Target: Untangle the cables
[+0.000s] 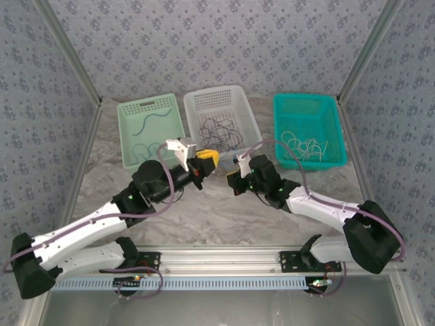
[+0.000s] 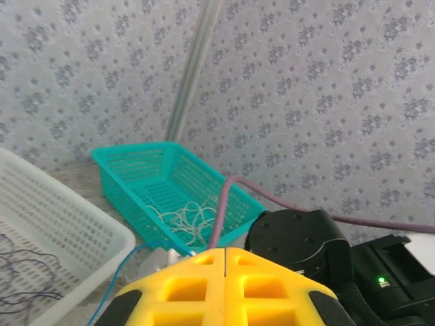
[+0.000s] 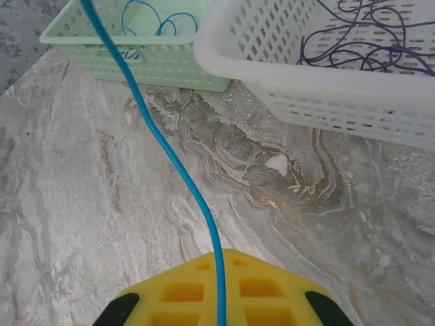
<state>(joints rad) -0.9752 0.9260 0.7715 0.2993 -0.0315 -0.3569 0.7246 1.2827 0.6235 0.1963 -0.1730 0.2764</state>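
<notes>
my right tool [image 3: 221, 263] is clamped on a blue cable [image 3: 178, 170]: the two yellow pads are pressed together and the wire comes out of the seam between them. from there it runs ahead and to the left, lifted above the marbled bench [image 3: 81, 204], and leaves the top of the wrist view in front of the pale green basket [image 3: 156, 68]. that basket sits ahead and left of this tool, with more blue cables [image 3: 146, 20] curled inside. the white basket [image 3: 326, 102] sits ahead and right, with a tangle of dark cables [image 3: 360, 41] in it.

my left tool [image 2: 225, 254] has its yellow pads closed flat against each other. i cannot tell whether anything is pinched in the seam. the blue cable [image 2: 117, 277] passes just to the left of the pads and drops down. ahead of this tool is the teal basket [image 2: 122, 197] with white cables [image 2: 187, 221] in loose loops on its floor. the white basket [image 2: 68, 217] is to the left, dark cables [image 2: 20, 261] showing inside.

from above, my left tool [image 1: 206, 160] and right tool [image 1: 232, 180] are near each other over the bench [image 1: 224, 210], just on the near side of the white basket [image 1: 197, 102]. the green basket [image 1: 124, 132] lies beyond and left of the left tool, the teal basket [image 1: 333, 129] beyond and right of the right tool.
</notes>
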